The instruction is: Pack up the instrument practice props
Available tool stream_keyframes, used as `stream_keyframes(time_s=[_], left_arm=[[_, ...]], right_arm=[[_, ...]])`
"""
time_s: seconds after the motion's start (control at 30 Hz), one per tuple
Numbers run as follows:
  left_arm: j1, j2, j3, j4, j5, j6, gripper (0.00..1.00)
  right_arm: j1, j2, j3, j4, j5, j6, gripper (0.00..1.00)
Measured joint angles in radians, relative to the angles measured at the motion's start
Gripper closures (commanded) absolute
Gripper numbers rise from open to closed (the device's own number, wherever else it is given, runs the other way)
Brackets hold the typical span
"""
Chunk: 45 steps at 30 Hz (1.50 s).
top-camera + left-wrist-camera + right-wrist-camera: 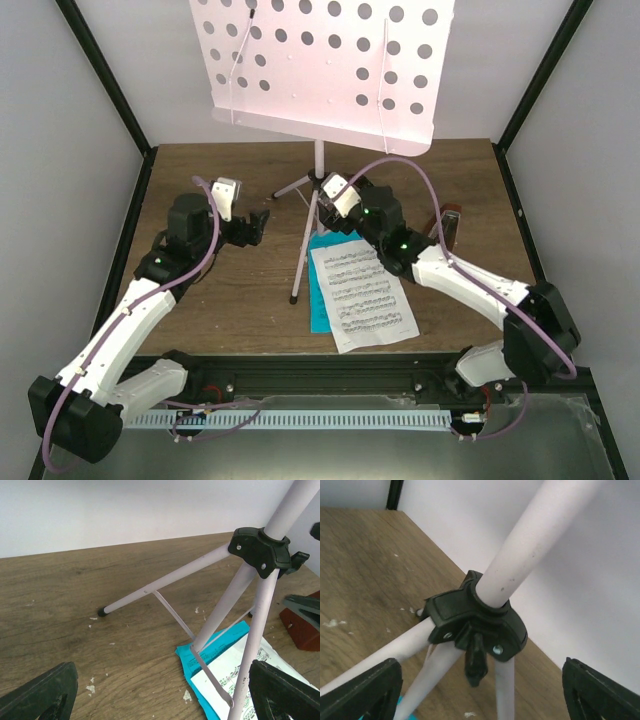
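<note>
The pale pink music stand has its hole-dotted desk (320, 60) at the top and its tripod legs (303, 250) on the table. My right gripper (330, 190) is open at the black leg hub (475, 620), with its jaws to either side of the legs below it (482, 695). My left gripper (260, 223) is open and empty, left of the tripod and facing it (162, 700). The white music sheet (365, 295) lies on the cyan sheet (318, 305) by the legs. The brown metronome (452, 228) stands behind my right arm, partly hidden.
The black frame posts (110, 90) and pale walls close in the wooden table (230, 300) on both sides. A black rail (330, 375) runs along the near edge. Small white flecks (92, 685) lie on the wood.
</note>
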Motion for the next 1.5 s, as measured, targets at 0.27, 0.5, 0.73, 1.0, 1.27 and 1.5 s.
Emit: stream_keyframes(time_s=[0.27, 0.5, 0.73, 1.0, 1.27, 1.5], left_arm=[[0.000, 0.004, 0.000, 0.000, 0.000, 0.003, 0.06], [-0.001, 0.015, 0.000, 0.000, 0.001, 0.003, 0.06], [-0.001, 0.023, 0.000, 0.000, 0.000, 0.003, 0.06], [-0.001, 0.023, 0.000, -0.001, 0.000, 0.003, 0.06], [-0.001, 0.023, 0.000, 0.000, 0.000, 0.004, 0.06], [-0.001, 0.021, 0.000, -0.001, 0.000, 0.005, 0.06]], right_arm=[[0.002, -0.270, -0.143, -0.031, -0.113, 0.285, 0.00], [-0.039, -0.398, -0.314, -0.028, -0.146, 0.732, 0.00], [-0.109, -0.309, -0.311, -0.034, -0.157, 1.086, 0.00], [-0.113, -0.203, -0.247, 0.005, -0.205, 1.361, 0.00], [-0.114, -0.159, -0.248, 0.229, -0.211, 1.669, 0.07], [-0.114, -0.080, -0.227, 0.315, -0.254, 1.776, 0.17]])
